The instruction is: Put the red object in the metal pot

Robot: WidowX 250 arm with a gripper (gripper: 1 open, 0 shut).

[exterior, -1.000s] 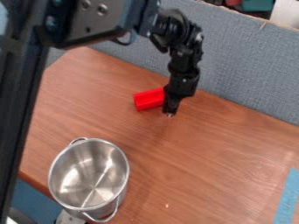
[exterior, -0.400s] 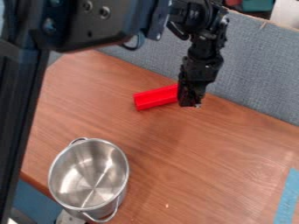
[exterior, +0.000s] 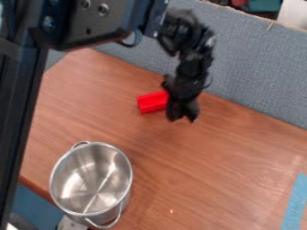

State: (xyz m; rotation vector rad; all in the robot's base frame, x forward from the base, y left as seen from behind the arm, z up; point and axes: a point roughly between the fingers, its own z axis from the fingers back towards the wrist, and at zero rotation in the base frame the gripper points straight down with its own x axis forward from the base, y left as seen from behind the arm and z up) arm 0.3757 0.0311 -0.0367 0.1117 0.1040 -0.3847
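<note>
The red object (exterior: 150,101) lies on the brown table, left of centre toward the back. My gripper (exterior: 182,111) points down at its right end and hides that end. The fingers look open, and I cannot tell whether they pinch the block. The block still rests on the table surface. The metal pot (exterior: 90,182) stands empty near the front left corner, well apart from the gripper.
A grey-blue fabric wall (exterior: 258,67) runs along the back of the wooden table (exterior: 216,171). A dark vertical post (exterior: 21,99) and the arm's black housing (exterior: 90,22) fill the left and top left. A blue strip (exterior: 296,205) lies at the table's right edge.
The gripper swung right with its fingers together beside the block's right end, then came back down-left and opened over that end. Less of the block shows now.
</note>
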